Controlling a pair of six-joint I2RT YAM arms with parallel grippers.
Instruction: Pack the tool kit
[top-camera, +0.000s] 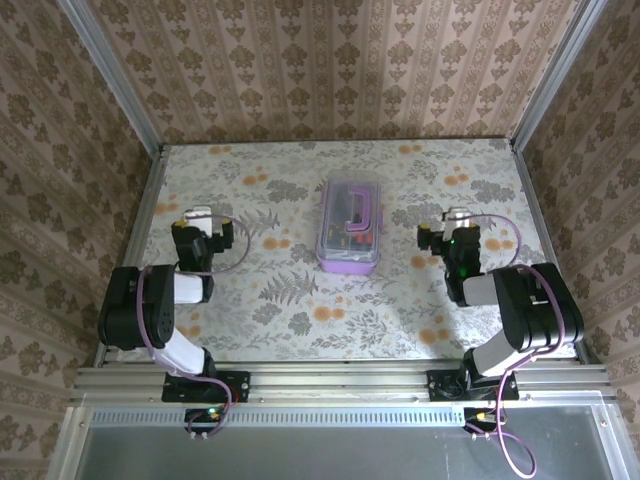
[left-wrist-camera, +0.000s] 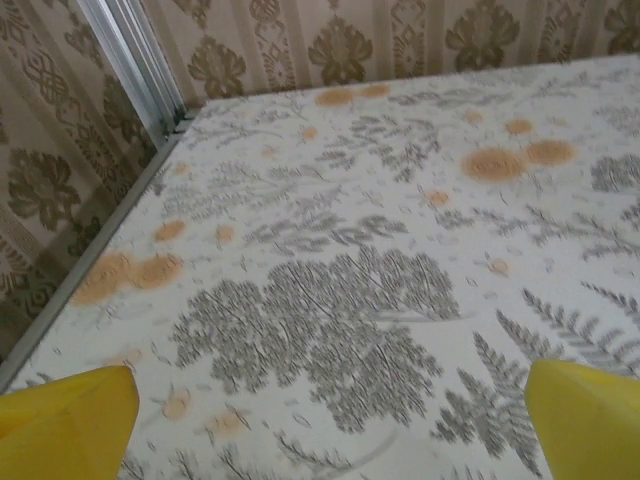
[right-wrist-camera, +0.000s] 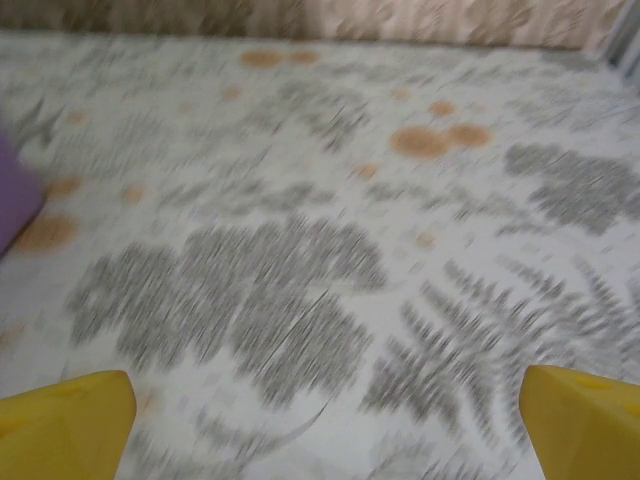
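Note:
The tool kit (top-camera: 348, 228) is a small lilac case with a clear lid and a purple handle, lying mid-table with its lid down. Dark and orange-red shapes show through the lid. My left gripper (top-camera: 200, 215) moves above the table well left of the case and my right gripper (top-camera: 455, 216) to its right, both apart from it. In the left wrist view the yellow fingertips (left-wrist-camera: 65, 420) stand wide apart, so the left gripper (left-wrist-camera: 330, 440) is open over bare cloth. The right gripper (right-wrist-camera: 325, 430) is open too, nothing between its yellow fingertips (right-wrist-camera: 585, 420). A purple corner of the tool kit (right-wrist-camera: 14, 200) shows at the left edge.
A floral tablecloth (top-camera: 300, 300) covers the table. Patterned walls with metal corner posts (top-camera: 110, 75) close in the back and sides. A metal rail (left-wrist-camera: 90, 260) runs along the table's left edge.

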